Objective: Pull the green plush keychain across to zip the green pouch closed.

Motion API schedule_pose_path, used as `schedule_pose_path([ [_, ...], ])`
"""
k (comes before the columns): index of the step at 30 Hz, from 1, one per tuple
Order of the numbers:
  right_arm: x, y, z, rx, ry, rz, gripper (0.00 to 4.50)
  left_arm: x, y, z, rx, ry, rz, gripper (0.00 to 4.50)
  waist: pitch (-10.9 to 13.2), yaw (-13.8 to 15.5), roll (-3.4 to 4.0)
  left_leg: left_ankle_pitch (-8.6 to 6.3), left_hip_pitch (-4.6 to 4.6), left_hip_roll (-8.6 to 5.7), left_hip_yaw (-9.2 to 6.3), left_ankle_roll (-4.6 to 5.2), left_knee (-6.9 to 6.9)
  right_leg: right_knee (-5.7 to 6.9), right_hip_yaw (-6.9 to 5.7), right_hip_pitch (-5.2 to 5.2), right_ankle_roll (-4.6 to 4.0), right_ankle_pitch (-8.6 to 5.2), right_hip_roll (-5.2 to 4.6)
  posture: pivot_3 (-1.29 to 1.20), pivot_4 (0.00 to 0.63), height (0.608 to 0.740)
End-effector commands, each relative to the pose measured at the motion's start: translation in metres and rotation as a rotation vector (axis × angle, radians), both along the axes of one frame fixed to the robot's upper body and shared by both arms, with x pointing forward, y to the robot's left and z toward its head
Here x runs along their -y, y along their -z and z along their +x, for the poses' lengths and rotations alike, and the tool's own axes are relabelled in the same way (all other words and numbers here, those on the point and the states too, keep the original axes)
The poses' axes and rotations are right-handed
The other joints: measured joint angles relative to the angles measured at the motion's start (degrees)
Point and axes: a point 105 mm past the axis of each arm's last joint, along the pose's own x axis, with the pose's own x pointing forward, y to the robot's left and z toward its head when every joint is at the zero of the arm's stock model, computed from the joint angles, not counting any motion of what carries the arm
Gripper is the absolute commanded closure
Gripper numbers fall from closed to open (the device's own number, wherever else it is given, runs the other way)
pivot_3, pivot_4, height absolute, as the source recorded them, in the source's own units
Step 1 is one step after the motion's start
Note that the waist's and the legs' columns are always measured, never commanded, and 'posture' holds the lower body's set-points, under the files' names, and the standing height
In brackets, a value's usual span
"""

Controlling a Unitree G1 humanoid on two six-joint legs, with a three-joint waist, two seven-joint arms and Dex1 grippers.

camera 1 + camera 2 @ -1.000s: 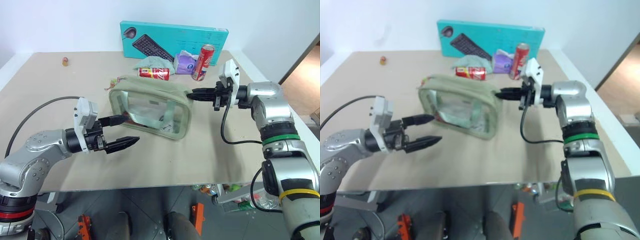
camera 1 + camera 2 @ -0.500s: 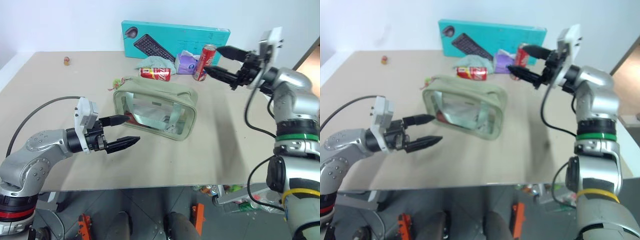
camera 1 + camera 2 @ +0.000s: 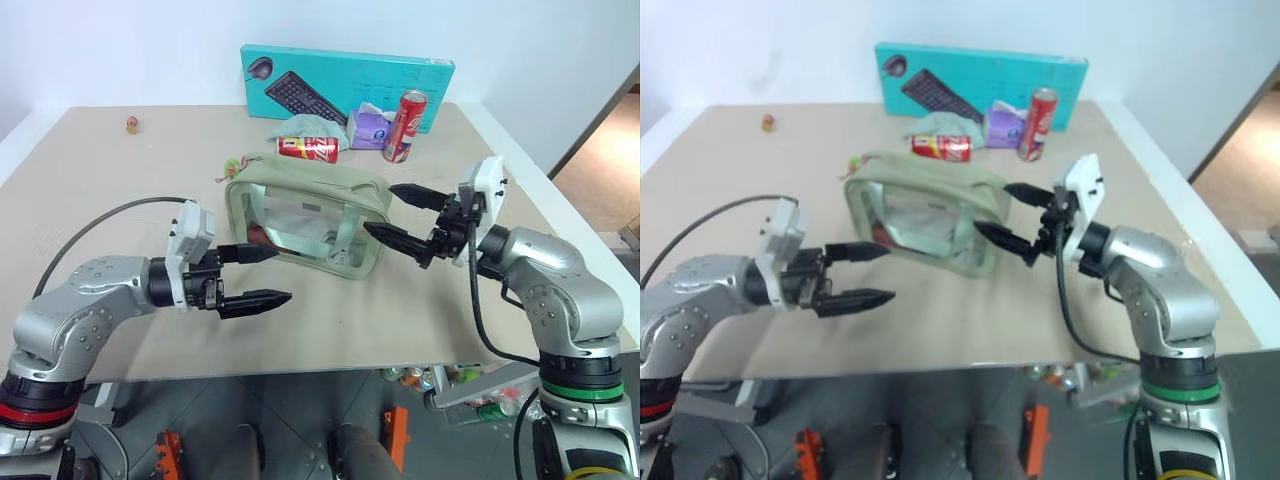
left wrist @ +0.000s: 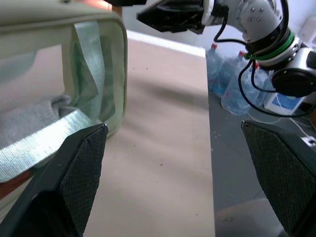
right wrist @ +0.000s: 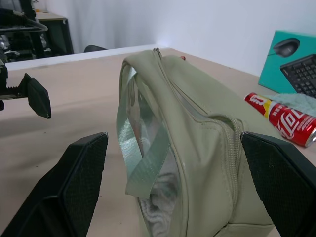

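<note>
Standing upright near the middle of the table (image 3: pixel 120 180), the pouch (image 3: pixel 305 222) shows its clear side panel and green strap toward the robot. Its zipper runs along the top; in the right wrist view the teeth near that end look closed, though the far end cannot be judged. The keychain (image 3: pixel 233 164) lies on the table just beyond the pouch's left far corner, a small lime tuft with a bit of red cord; whether it is attached to the zipper pull cannot be told.

Left gripper (image 3: pixel 268 275) hovers level in front of the pouch's left end, fingers spread wide and grasping nothing. The upper finger's tip reaches close to the clear panel; contact cannot be confirmed. The lower finger hangs over bare table.

Right gripper (image 3: pixel 405 215) points at the pouch's right end, fingers released and wide apart, holding nothing. The lower fingertip sits just beside the pouch's right edge; the upper one is clear of it.

Behind the pouch: a lying red can (image 3: pixel 308 148) on a pale green cloth (image 3: pixel 297 125), a purple tissue pack (image 3: pixel 367 128), an upright red can (image 3: pixel 405 126), and a teal keyboard box (image 3: pixel 345 82) at the table's far edge. A small red-and-tan object (image 3: pixel 131 124) sits well apart at the far left.
</note>
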Motion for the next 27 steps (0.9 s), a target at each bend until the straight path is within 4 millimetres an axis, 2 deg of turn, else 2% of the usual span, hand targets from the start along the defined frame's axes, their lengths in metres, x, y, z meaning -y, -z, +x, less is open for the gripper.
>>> schedule_pose_path([
  [1,-0.002,-0.001,0.002,0.026,0.02,-0.004,0.04,0.003,-0.011,0.003,0.076,0.005,-0.004,0.0,0.0,0.0,0.0,0.0,0.0,0.0,0.0,0.0,-0.01,0.0,0.0,0.0,0.05,0.02,0.0,0.0,0.15,0.74],
  [2,-0.003,0.003,0.004,0.012,0.024,-0.004,0.04,0.004,-0.013,0.004,0.097,-0.003,-0.009,0.0,0.0,0.01,0.0,0.0,0.0,0.0,0.0,0.0,-0.02,0.0,0.0,0.0,0.1,0.04,0.0,0.0,0.15,0.74],
  [3,-0.004,0.006,0.005,0.004,0.029,-0.005,0.58,0.005,-0.014,0.006,0.114,-0.011,-0.015,0.0,0.0,0.01,0.0,-0.01,0.0,0.0,0.0,0.0,-0.03,-0.01,0.01,-0.01,0.11,0.02,0.01,0.0,0.15,0.74],
  [6,-0.006,0.011,0.008,-0.009,0.037,-0.008,1.44,0.007,-0.016,0.008,0.131,-0.019,-0.024,0.0,0.0,0.01,0.0,-0.01,-0.06,0.01,-0.01,0.01,-0.05,0.0,-0.01,-0.05,0.11,-0.02,0.02,0.0,0.15,0.74],
  [9,-0.006,0.015,0.01,-0.012,0.04,-0.016,2.59,0.007,-0.017,0.008,0.138,-0.027,-0.027,0.0,0.0,0.01,0.0,-0.02,-0.11,0.01,-0.02,0.01,-0.05,-0.01,-0.01,-0.09,0.12,-0.03,0.03,0.0,0.15,0.74],
  [12,-0.005,0.019,0.01,-0.016,0.039,-0.023,3.49,0.006,-0.017,0.01,0.143,-0.041,-0.029,0.0,0.0,0.01,0.0,-0.02,-0.11,0.01,-0.01,0.01,-0.05,-0.01,0.0,-0.08,0.13,-0.03,0.02,0.0,0.15,0.74],
  [14,-0.005,0.02,0.009,-0.013,0.036,-0.032,4.31,0.005,-0.017,0.011,0.143,-0.05,-0.033,0.0,0.0,0.01,0.0,-0.02,-0.09,0.01,-0.02,0.01,-0.04,-0.01,-0.01,-0.07,0.13,-0.02,0.03,0.0,0.15,0.74],
  [15,-0.005,0.02,0.008,-0.009,0.032,-0.035,4.48,0.005,-0.017,0.011,0.142,-0.054,-0.034,0.0,0.0,0.01,0.0,-0.02,-0.09,0.01,-0.02,0.01,-0.04,0.0,-0.02,-0.07,0.13,-0.02,0.03,0.0,0.15,0.74],
  [19,-0.006,0.016,0.002,0.035,-0.007,-0.055,4.48,0.005,-0.016,0.011,0.134,-0.061,-0.04,0.0,0.0,0.01,0.0,-0.02,-0.09,0.01,-0.02,0.01,-0.04,-0.01,-0.01,-0.06,0.14,-0.01,0.02,0.0,0.15,0.74],
  [23,-0.006,-0.003,-0.014,0.119,-0.139,-0.044,4.48,0.004,-0.014,0.013,0.126,-0.071,-0.041,0.0,0.0,0.01,0.0,-0.02,-0.09,0.0,-0.02,0.01,-0.04,-0.01,-0.01,-0.06,0.14,-0.02,0.02,0.0,0.15,0.74],
  [27,0.007,-0.016,-0.017,0.142,-0.221,-0.088,4.48,0.003,-0.014,0.013,0.121,-0.069,-0.039,0.0,0.01,0.01,0.0,-0.02,-0.11,0.0,-0.02,0.01,-0.04,-0.01,-0.01,-0.07,0.15,-0.02,0.02,0.0,0.15,0.74],
])
